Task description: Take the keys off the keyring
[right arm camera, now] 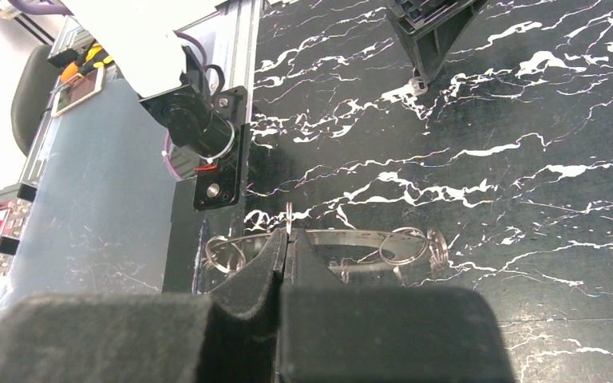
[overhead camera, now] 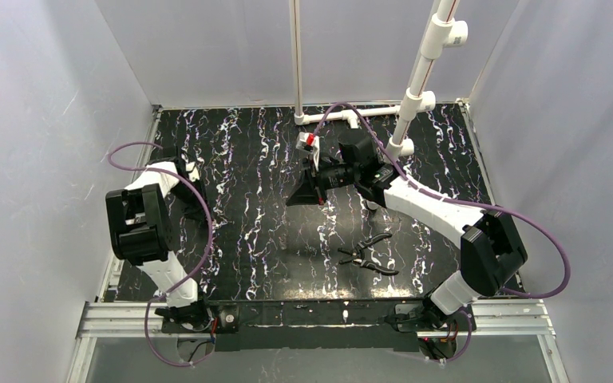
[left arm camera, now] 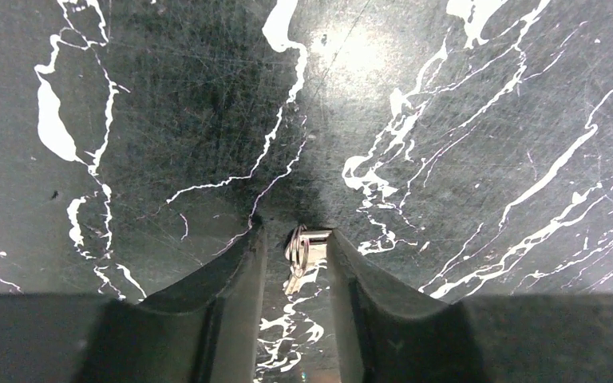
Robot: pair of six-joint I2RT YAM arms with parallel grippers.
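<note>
Above the middle of the bench [overhead camera: 247, 239], the right end effector [right arm camera: 286, 239] is hanging clear of the surface with its fingers pressed together, clamping the silvery-grey keyring [right arm camera: 351, 236] at its band. A thin metal edge is showing just above the fingertips. In the right wrist view, two small split rings [right arm camera: 405, 244] are hanging on the band to the right of the fingers, and a third small ring [right arm camera: 226, 254] is sitting on it to the left. At the left side of the bench, the left end effector [left arm camera: 295, 234] is pointing down at the surface with its fingers standing apart. A separate small ring [left arm camera: 297, 249] with a short metal piece is sitting between the fingertips, touching the finger on the right of that view and clear of the other. Black-handled pliers [overhead camera: 367, 257] are lying on the bench right of centre, toward the near edge, well apart from both end effectors.
</note>
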